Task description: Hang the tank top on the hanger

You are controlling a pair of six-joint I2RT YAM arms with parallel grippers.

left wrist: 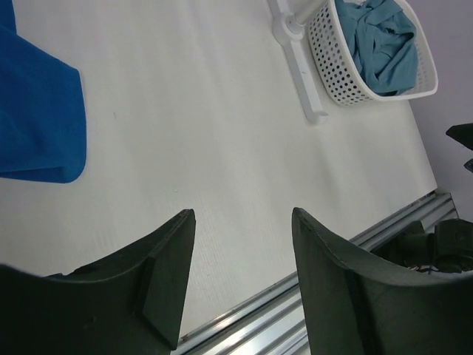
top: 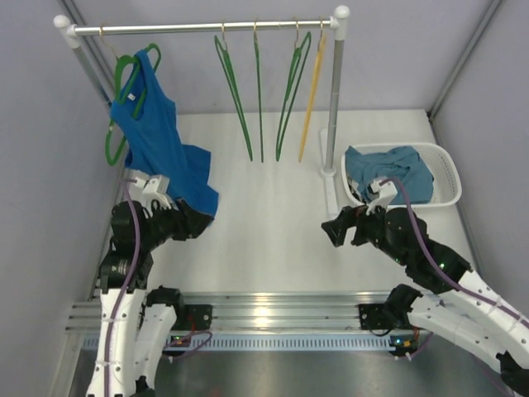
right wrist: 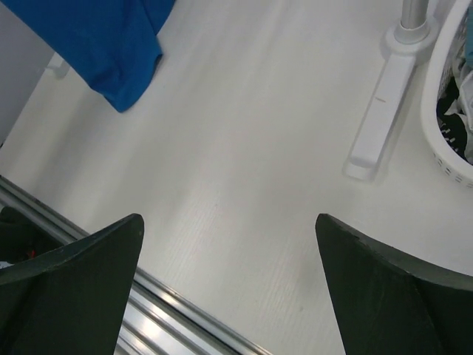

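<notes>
The royal-blue tank top (top: 161,145) hangs on a green hanger (top: 126,78) at the left end of the rail, its hem reaching down to the table. Its hem also shows in the left wrist view (left wrist: 33,118) and in the right wrist view (right wrist: 103,37). My left gripper (top: 196,223) is open and empty, well above the table near the tank top. My right gripper (top: 335,231) is open and empty over the table, left of the basket. The left wrist view shows its gripper (left wrist: 242,222) open, and the right wrist view shows its gripper (right wrist: 229,225) open over bare table.
Three more green hangers (top: 235,91) and a yellow hanger (top: 312,91) hang on the rail (top: 207,27). A white basket (top: 446,169) holds a teal garment (top: 393,174) at the right. The rack's right post and foot (top: 333,124) stand beside it. An aluminium rail runs along the near edge.
</notes>
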